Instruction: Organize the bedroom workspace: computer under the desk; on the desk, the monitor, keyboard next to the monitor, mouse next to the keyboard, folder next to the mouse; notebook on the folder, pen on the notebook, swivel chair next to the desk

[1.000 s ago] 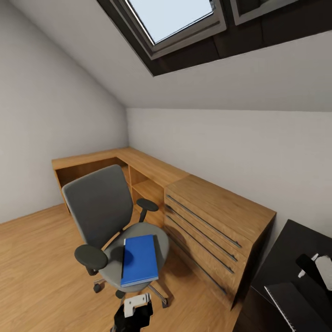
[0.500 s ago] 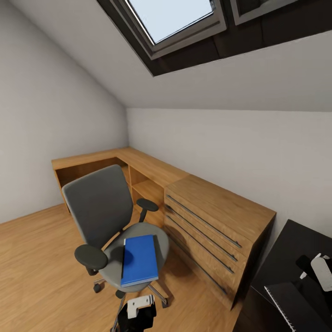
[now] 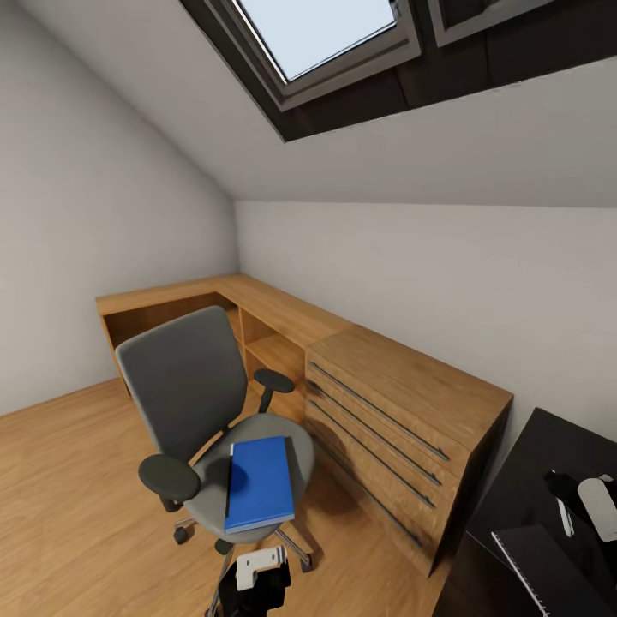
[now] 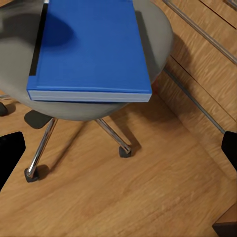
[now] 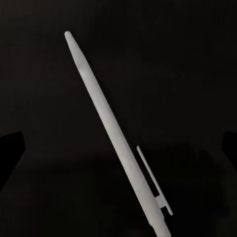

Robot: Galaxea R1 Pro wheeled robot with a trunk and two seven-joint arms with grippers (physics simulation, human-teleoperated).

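The grey swivel chair [image 3: 184, 386] stands on the wood floor with the blue folder [image 3: 259, 482] flat on its seat. My left gripper [image 3: 254, 576] hangs open just in front of the chair; in the left wrist view its fingertips [image 4: 10, 153] spread wide below the folder [image 4: 91, 47]. At the lower right is the black desk [image 3: 523, 488] with the dark notebook [image 3: 548, 576] on it. The thin white pen [image 3: 566, 517] lies on the desk by my right gripper [image 3: 591, 506]. In the right wrist view the pen [image 5: 111, 133] lies free between the open right fingers.
A light wooden drawer unit [image 3: 403, 411] with bar handles stands between chair and desk, joined to a wooden corner counter [image 3: 214, 296]. The chair's chrome legs [image 4: 42, 145] and casters spread over the floor. A skylight [image 3: 317, 34] sits in the sloped ceiling.
My right gripper has shifted slightly left over the desk, and the pen now lies on the desk beside it. My left gripper dropped slightly. Chair and folder have not moved.
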